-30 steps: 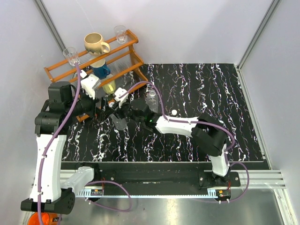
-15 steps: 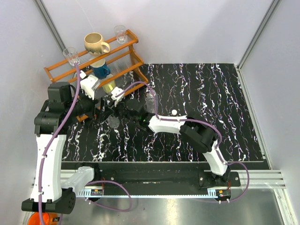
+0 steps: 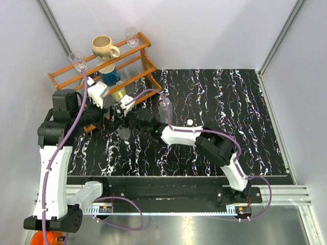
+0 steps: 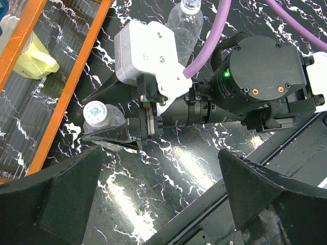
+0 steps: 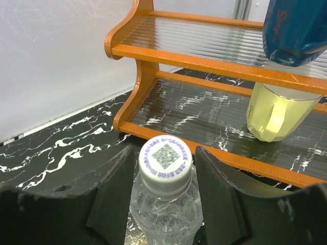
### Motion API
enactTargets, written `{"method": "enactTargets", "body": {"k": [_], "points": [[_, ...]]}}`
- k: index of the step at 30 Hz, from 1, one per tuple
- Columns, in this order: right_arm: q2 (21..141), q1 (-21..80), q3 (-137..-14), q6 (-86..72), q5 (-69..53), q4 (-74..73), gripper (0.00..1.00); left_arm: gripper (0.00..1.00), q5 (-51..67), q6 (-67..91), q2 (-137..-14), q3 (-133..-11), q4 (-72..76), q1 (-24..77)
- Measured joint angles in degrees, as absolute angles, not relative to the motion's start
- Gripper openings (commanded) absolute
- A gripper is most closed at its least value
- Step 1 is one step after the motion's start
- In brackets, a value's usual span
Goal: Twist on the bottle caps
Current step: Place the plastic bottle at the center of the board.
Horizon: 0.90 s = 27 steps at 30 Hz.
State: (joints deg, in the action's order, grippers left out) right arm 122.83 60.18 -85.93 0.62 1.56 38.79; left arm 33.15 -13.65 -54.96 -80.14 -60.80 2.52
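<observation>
My right gripper [image 3: 121, 127] is shut on a clear ribbed bottle [image 5: 163, 212] that wears a white cap [image 5: 165, 158] printed with a code. Its fingers [image 5: 115, 191] flank the bottle's shoulder. The left wrist view shows this bottle [image 4: 97, 113] from above, between the right gripper's fingers. My left gripper [image 4: 163, 204] is open and empty, hovering just above and left of it [image 3: 111, 120]. A second bottle [image 3: 164, 107] stands uncapped behind the right arm and also shows in the left wrist view [image 4: 184, 25]. A loose white cap [image 3: 189, 122] lies on the table beside the right forearm.
An orange wooden rack [image 3: 134, 74] stands at the back left, close behind the held bottle. It holds a beige mug [image 3: 103, 47], a blue mug [image 5: 299, 30], a yellow mug [image 5: 273, 115] and two drinking glasses [image 3: 77, 60]. Grey walls enclose the black marbled table [image 3: 230, 102].
My right gripper has carried the capped bottle leftward, closer to the rack and the left gripper. The left arm has barely moved.
</observation>
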Motion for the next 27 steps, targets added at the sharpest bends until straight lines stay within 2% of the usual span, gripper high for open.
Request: {"method": "enactTargets", "body": {"k": [8,18,24,25,27], "points": [[122.8,61.0,-85.9,0.8,1.4,37.4,0.72,0.99,33.1,-13.5,-55.3,-80.1,-60.8,2.4],[122.8,61.1,-85.8,1.2,1.5,37.4,0.77,0.99,33.2,-13.5,-55.3,-80.2,-60.8,2.4],[122.6,61.1,-85.7,2.1,1.4,36.9,0.91,0.99,33.8,-13.5,-55.3,-80.2,-60.8,2.4],[122.4,61.1,-85.5,2.3,1.5,36.7,0.97,0.99,33.8,-13.5,-55.3,-80.2,-60.8,2.4],[121.3,61.1,-84.7,2.8,1.5,35.9,1.0,0.99,33.9,-13.5,-55.3,-80.2,-60.8,2.4]]}}
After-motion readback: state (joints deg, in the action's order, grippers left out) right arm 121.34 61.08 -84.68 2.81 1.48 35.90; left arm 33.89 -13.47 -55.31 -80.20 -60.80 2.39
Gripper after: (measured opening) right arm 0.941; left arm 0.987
